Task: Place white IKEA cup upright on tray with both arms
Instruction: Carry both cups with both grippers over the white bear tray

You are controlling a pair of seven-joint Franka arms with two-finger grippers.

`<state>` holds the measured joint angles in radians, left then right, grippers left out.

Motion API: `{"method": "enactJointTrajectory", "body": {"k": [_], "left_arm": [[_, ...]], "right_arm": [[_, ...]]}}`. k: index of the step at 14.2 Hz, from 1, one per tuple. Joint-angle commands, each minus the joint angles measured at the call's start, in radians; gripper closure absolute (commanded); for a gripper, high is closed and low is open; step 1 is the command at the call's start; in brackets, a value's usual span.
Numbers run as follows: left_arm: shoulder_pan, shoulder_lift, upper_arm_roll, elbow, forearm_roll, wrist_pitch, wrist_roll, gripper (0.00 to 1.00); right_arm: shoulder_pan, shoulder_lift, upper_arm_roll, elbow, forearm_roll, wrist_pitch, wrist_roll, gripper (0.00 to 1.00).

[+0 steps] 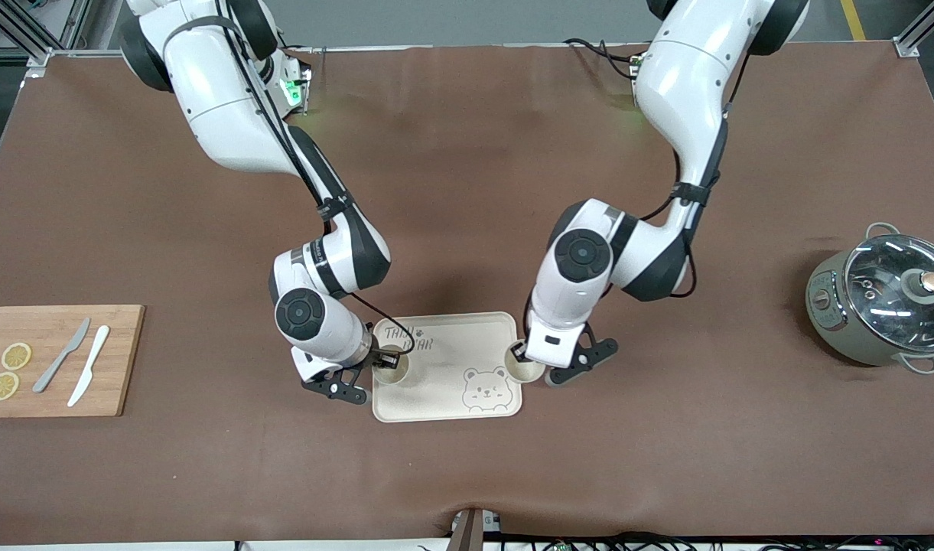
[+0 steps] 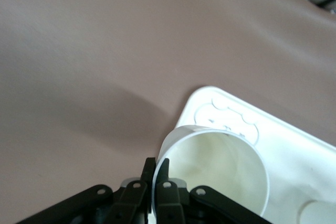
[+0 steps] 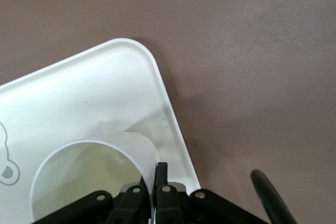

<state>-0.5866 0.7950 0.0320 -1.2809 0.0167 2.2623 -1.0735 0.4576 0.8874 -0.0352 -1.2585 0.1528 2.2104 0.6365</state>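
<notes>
The cream tray (image 1: 444, 398) with grey lettering and a bear face lies at the table's middle. Two white cups stand upright with their mouths up. My right gripper (image 1: 376, 358) is shut on the rim of one cup (image 1: 391, 370), which is on the tray at the right arm's end. The right wrist view shows this gripper (image 3: 157, 169), its cup (image 3: 89, 177) and the tray (image 3: 79, 93). My left gripper (image 1: 519, 353) is shut on the rim of the other cup (image 1: 523, 373), at the tray's rim toward the left arm's end. The left wrist view shows this gripper (image 2: 156, 163), its cup (image 2: 220, 177) and the tray (image 2: 294, 150).
A wooden cutting board (image 1: 122, 360) with two lemon slices (image 1: 15, 356) and two knives (image 1: 88, 366) lies at the right arm's end. A grey pot with a glass lid (image 1: 883, 302) stands at the left arm's end. Brown cloth covers the table.
</notes>
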Motion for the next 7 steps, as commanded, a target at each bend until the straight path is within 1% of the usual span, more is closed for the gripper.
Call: {"method": "enactJointTrajectory", "body": {"k": [1,3,4,5,6,7], "left_arm": [[-0.035,0.046,0.008,0.035,-0.006,0.023,-0.025,1.0],[-0.045,0.059,0.008,0.037,-0.006,0.029,-0.026,1.0],[-0.056,0.066,0.009,0.037,-0.006,0.037,-0.026,1.0],[-0.061,0.076,0.009,0.037,-0.006,0.04,-0.028,1.0],[-0.065,0.085,0.011,0.035,-0.006,0.049,-0.028,1.0],[-0.067,0.096,0.011,0.035,-0.004,0.057,-0.028,1.0]], "right_arm": [[0.007,0.004,-0.006,0.001,0.005,0.017,0.019,1.0],[0.007,0.005,-0.006,0.001,0.005,0.017,0.019,0.99],[0.007,0.005,-0.006,0.001,0.007,0.017,0.019,0.87],[0.007,0.005,-0.006,0.001,0.008,0.015,0.019,0.63],[0.007,0.005,-0.006,0.001,0.008,0.015,0.019,0.53],[0.007,0.005,-0.006,0.001,0.01,0.015,0.019,0.38]]}}
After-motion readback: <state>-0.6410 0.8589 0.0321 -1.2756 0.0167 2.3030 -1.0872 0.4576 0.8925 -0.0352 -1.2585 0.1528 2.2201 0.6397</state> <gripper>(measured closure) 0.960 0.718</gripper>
